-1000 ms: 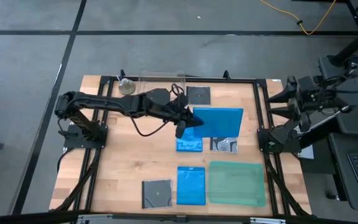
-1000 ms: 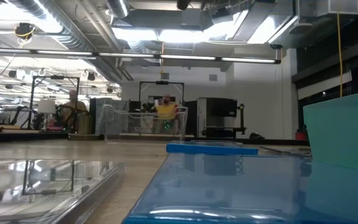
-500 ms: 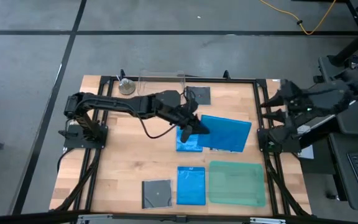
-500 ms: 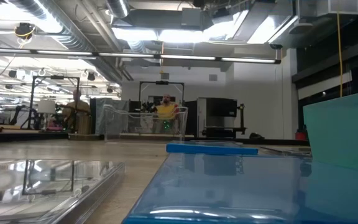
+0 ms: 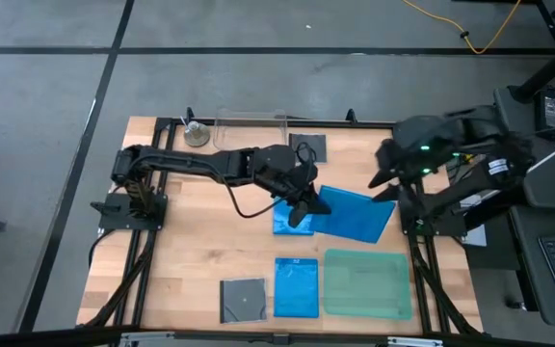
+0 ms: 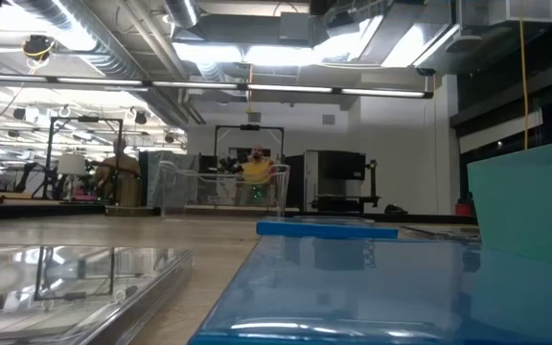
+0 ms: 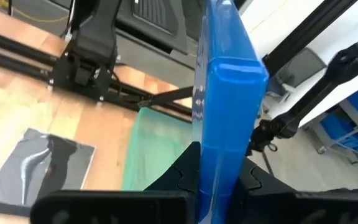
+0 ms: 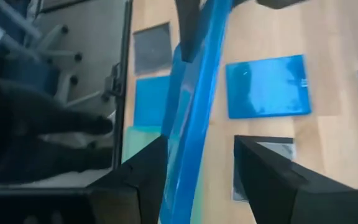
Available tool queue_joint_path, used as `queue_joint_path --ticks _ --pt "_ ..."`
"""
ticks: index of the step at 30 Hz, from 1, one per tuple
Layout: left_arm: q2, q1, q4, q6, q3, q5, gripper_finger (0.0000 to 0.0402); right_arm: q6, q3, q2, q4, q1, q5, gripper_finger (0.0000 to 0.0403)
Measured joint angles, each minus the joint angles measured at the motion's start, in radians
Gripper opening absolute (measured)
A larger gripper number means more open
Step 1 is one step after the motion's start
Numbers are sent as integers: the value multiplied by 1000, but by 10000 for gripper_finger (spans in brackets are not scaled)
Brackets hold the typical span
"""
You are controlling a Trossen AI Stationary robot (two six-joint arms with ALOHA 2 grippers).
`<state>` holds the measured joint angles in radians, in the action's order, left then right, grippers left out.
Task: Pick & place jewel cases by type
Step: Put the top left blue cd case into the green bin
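Since a second ago the left gripper (image 5: 303,204) has carried its big blue case (image 5: 355,214) from over the table's far middle toward the near right, tilting it, and the right arm has swung in from the table's right edge.

Going near to far in the high view: a dark grey square case (image 5: 243,299) lies at the near edge, a blue case (image 5: 296,287) just beside it, and the green tray (image 5: 368,283) to the right of that. Farther in, another blue case (image 5: 287,223) lies flat, partly under the lifted one, and a black-and-white patterned case (image 7: 42,163) lies beside it, seen in the left wrist view. At the far edge sit a dark square case (image 5: 309,146) and a clear tub (image 5: 251,124).

The left gripper is pinched narrow on the edge of the lifted blue case, which stands on edge between its fingers (image 7: 185,171). The right gripper (image 8: 199,163) is about half open, and the case's edge runs into the gap between its fingers (image 8: 263,168); I cannot tell whether they touch it.

This looks like a hand-over of the blue case from left to right. None of the cases looks sorted by type yet, so the task seems early.
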<state>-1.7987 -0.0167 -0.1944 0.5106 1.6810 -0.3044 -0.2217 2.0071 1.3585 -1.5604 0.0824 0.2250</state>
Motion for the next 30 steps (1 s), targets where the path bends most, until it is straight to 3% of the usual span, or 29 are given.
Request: queue_joint_path --ticks 10,19,23,30 --pt "-1 -25 3 -9 0 49 19 161 -1 152 -2 -91 209 188" --pt "0 -34 -21 -9 0 65 20 203 -1 181 -12 -115 244 183" --pt "0 -32 -35 -9 0 78 29 203 -1 181 -12 -117 252 146" --pt "2 -22 -35 -12 0 77 39 196 -2 182 -17 -128 255 45"
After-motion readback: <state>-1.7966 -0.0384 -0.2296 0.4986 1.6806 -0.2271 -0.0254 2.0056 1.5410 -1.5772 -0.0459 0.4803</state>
